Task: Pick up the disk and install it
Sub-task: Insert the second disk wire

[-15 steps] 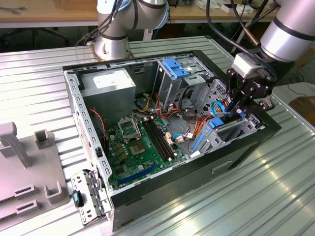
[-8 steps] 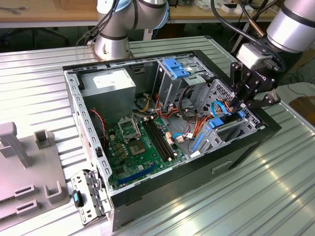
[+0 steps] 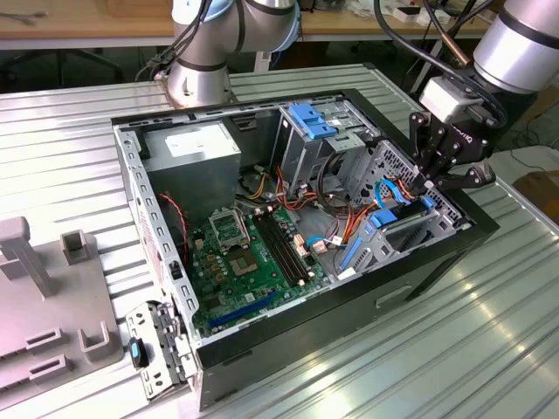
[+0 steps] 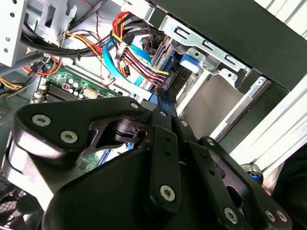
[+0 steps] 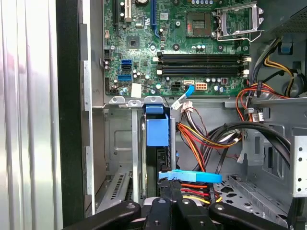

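The disk [image 3: 397, 223], a dark slab in a bright blue caddy rail, sits tilted in the front drive bay of the open computer case [image 3: 262, 345]. My gripper [image 3: 428, 194] stands over that bay at the exterior view's right, shut near the disk's blue upper edge. In the first wrist view the disk [image 5: 157, 143] stands edge-on in the grey metal bay, and the gripper [image 5: 171, 186] has its fingers pinched close together near the blue rail. In the second wrist view the black linkages converge at the gripper [image 4: 162, 109], near the disk's blue rail [image 4: 166, 101].
Orange, red and blue cables [image 3: 349, 214] crowd the space beside the bay. The motherboard [image 3: 249, 253] lies on the case floor, with the power supply [image 3: 192, 148] behind it. A fixed blue bracket [image 3: 310, 118] tops the grey drive cage. Grey fixtures [image 3: 52, 297] stand left of the case.
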You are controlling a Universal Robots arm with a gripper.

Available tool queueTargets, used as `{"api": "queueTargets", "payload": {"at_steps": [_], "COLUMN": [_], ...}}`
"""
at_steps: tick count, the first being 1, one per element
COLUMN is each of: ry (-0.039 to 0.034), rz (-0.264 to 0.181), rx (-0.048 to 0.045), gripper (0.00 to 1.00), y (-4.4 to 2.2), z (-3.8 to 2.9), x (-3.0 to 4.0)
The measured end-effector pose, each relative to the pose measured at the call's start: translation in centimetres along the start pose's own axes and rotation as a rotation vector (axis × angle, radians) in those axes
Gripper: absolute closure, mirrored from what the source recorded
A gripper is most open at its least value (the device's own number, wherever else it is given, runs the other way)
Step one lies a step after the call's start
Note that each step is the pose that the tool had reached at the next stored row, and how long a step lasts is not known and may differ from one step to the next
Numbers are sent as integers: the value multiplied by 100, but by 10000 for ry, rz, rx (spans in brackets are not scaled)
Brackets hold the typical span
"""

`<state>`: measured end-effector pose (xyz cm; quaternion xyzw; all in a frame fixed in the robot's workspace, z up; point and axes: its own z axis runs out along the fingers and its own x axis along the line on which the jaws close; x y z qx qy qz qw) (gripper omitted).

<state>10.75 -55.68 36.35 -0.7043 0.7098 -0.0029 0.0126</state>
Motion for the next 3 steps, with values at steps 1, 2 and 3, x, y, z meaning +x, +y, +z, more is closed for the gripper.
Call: {"api": "queueTargets", "payload": {"at_steps": [1,2,3], "ry": [0,0,0], "rz": [0,0,0], "rx": [1,2,2], "gripper": [89,89,89], "y": [0,0,0], "z": [0,0,0], "x": [0,0,0]}}
